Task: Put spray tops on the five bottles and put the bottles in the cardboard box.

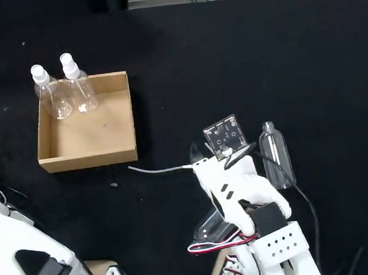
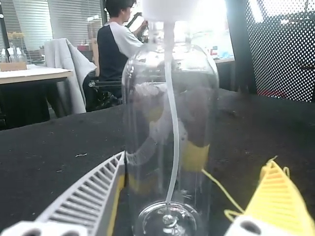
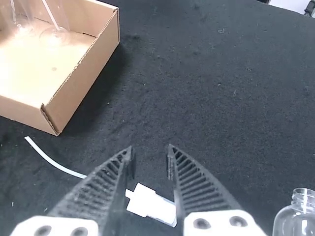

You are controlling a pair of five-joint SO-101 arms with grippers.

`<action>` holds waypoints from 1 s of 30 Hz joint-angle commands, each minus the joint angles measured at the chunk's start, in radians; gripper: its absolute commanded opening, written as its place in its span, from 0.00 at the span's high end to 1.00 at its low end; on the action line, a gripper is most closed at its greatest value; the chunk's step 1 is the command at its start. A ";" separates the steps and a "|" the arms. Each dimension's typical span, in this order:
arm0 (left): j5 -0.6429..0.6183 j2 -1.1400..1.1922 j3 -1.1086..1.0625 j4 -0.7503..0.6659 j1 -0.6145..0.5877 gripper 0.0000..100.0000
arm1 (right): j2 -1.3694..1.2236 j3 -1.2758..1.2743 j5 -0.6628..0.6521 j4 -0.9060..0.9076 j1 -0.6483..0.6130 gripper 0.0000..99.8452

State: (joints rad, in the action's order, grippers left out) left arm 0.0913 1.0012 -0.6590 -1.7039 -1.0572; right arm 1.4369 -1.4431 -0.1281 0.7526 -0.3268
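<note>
High view: cardboard box (image 1: 87,160) at ten o'clock on black worktop (image 1: 261,61). Right fingers (image 3: 103,187) narrow; left fingers (image 2: 88,196) wide around a bottle (image 2: 170,123).

Overhead light falls evenly on the black table (image 1: 261,61), which gives almost none of it back. The cardboard box (image 1: 87,159) casts a soft shadow beside its wall (faint from above, plainer from my right wrist). From my left wrist, bright light from the room behind burns out the spray top (image 2: 170,9) and streaks the bottle (image 2: 170,123) with glare.
</note>
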 commanded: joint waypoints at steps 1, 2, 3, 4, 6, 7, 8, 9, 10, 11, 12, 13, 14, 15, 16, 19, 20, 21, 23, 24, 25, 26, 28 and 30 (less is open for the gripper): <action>-0.023 -0.161 -0.130 -0.020 -0.031 0.61 | 0.022 0.007 -0.002 -0.021 -0.009 0.91; -0.037 -0.210 -0.179 -0.018 -0.031 0.61 | 0.022 0.007 -0.002 -0.021 -0.009 0.91; -0.044 -0.262 -0.229 -0.017 -0.031 0.61 | 0.022 0.007 -0.002 -0.021 -0.009 0.91; -0.046 -0.316 -0.282 -0.017 -0.030 0.61 | 0.022 0.007 -0.002 -0.021 -0.009 0.91; -0.048 -0.411 -0.372 -0.015 -0.027 0.61 | 0.022 0.007 -0.002 -0.021 -0.009 0.91; -0.048 -0.456 -0.409 -0.014 -0.025 0.61 | 0.022 0.007 -0.002 -0.021 -0.009 0.91; -0.048 -0.494 -0.438 -0.012 -0.025 0.61 | 0.022 0.007 -0.002 -0.021 -0.009 0.91; -0.049 -0.525 -0.466 -0.012 -0.027 0.61 | 0.022 0.007 -0.002 -0.021 -0.009 0.91; -0.048 -0.549 -0.492 -0.012 -0.027 0.61 | 0.022 0.007 -0.002 -0.021 -0.009 0.91; -0.043 -0.572 -0.513 -0.012 -0.028 0.61 | 0.022 0.007 -0.002 -0.021 -0.009 0.91; -0.043 -0.598 -0.536 -0.012 -0.033 0.61 | 0.022 0.007 -0.002 -0.021 -0.009 0.91; -0.043 -0.617 -0.558 -0.012 -0.036 0.61 | 0.022 0.007 -0.002 -0.021 -0.009 0.91; -0.043 -0.635 -0.581 -0.012 -0.038 0.61 | 0.022 0.007 -0.002 -0.021 -0.009 0.91; -0.043 -0.657 -0.610 -0.012 -0.038 0.61 | 0.022 0.007 -0.002 -0.021 -0.009 0.91; -0.041 -0.680 -0.644 -0.014 -0.038 0.61 | 0.022 0.007 -0.002 -0.021 -0.009 0.91; -0.041 -0.770 -0.759 -0.014 -0.027 0.61 | 0.022 0.007 -0.002 -0.021 -0.009 0.91; -0.032 -0.809 -0.797 -0.014 -0.018 0.61 | 0.022 0.007 -0.002 -0.021 -0.009 0.91; -0.015 -0.845 -0.831 -0.014 -0.007 0.61 | 0.022 0.007 -0.002 -0.021 -0.009 0.91; 0.020 -0.916 -0.881 -0.014 0.010 0.61 | 0.022 0.007 -0.002 -0.021 -0.009 0.91; 0.032 -0.948 -0.898 -0.014 0.019 0.61 | 0.022 0.007 -0.002 -0.021 -0.009 0.91; 0.043 -0.977 -0.906 -0.012 0.025 0.61 | 0.022 0.007 -0.002 -0.021 -0.009 0.91; 0.052 -1.005 -0.911 -0.012 0.027 0.61 | 0.022 0.007 -0.002 -0.021 -0.009 0.91; 0.064 -1.053 -0.911 -0.012 0.028 0.61 | 0.022 0.007 -0.002 -0.021 -0.009 0.91; 0.074 -1.099 -0.911 -0.008 0.028 0.61 | 0.022 0.007 -0.002 -0.021 -0.009 0.91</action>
State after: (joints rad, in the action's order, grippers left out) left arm 0.1404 0.0115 -1.5643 -1.7039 -1.0480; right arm 1.4369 -1.4431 -0.1281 0.7526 -0.3268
